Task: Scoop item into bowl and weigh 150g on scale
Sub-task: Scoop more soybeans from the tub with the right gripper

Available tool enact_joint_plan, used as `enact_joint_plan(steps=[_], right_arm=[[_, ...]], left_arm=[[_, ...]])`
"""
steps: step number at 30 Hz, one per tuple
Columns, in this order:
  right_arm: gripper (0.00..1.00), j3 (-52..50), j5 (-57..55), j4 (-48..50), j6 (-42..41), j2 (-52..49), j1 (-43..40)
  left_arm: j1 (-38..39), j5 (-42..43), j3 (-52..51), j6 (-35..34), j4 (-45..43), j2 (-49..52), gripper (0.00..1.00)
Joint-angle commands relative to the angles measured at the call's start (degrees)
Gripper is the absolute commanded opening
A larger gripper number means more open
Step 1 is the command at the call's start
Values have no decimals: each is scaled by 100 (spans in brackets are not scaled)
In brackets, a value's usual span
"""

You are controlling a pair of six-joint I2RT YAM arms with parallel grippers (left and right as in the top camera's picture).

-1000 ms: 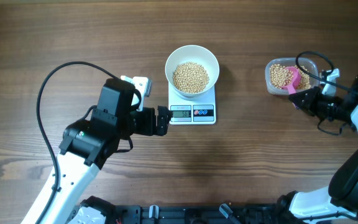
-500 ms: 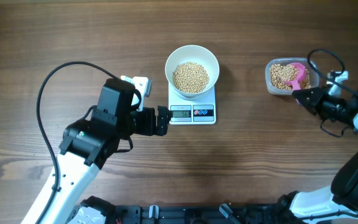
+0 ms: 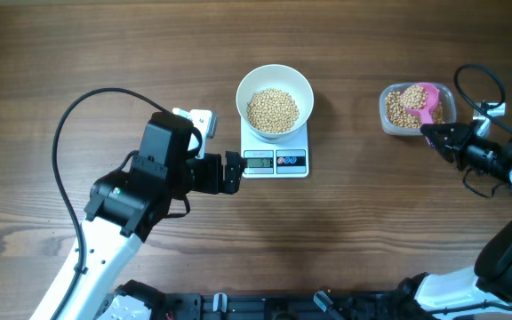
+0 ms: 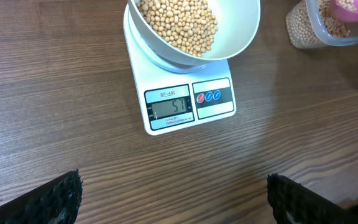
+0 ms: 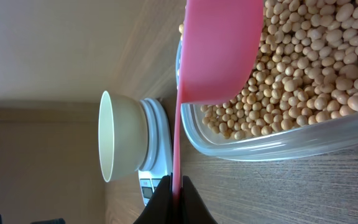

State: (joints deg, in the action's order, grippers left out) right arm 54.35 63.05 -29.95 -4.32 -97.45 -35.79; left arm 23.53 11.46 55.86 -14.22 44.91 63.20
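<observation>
The white bowl (image 3: 275, 103) stands on the small white scale (image 3: 275, 162), with a heap of tan beans (image 3: 272, 109) inside it; the left wrist view has both, the bowl (image 4: 238, 31) and the scale (image 4: 188, 106) with its display lit. At the right, a clear plastic tub (image 3: 418, 110) holds more beans (image 5: 309, 56). My right gripper (image 3: 436, 133) is shut on the handle of the pink scoop (image 3: 425, 102), whose cup hangs over the tub's beans (image 5: 219, 50). My left gripper (image 3: 232, 172) stands open just left of the scale, nothing between its fingers (image 4: 55, 199).
A black cable loops from the left arm across the table's left part (image 3: 69, 124). Another cable arcs over the right arm beside the tub (image 3: 478, 80). The dark rail of the arm bases runs along the front edge (image 3: 265, 307).
My right gripper has drawn back to the right and turned the scoop. Its cup moved from the tub's middle to the tub's far part. The left arm has kept still.
</observation>
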Motion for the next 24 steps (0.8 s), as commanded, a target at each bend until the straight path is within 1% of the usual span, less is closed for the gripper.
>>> enact_joint_plan(steps=[1, 4, 9, 15, 19, 24], right_arm=[[4, -48, 310, -37, 72, -70, -13], [4, -48, 439, -107, 157, -70, -13], [4, -48, 990, -122, 280, -70, -13], [4, -48, 1102, -140, 291, -70, -13], [4, -48, 1648, -140, 490, -70, -13], [4, -48, 1729, -190, 494, -70, -11]], left_arm=[[26, 63, 17, 50, -13, -20, 100], [26, 63, 17, 50, -13, -20, 100], [26, 66, 17, 50, -13, -20, 100], [26, 66, 17, 50, -13, -20, 100], [26, 66, 17, 50, -13, -20, 100], [26, 66, 17, 50, -13, -20, 100]])
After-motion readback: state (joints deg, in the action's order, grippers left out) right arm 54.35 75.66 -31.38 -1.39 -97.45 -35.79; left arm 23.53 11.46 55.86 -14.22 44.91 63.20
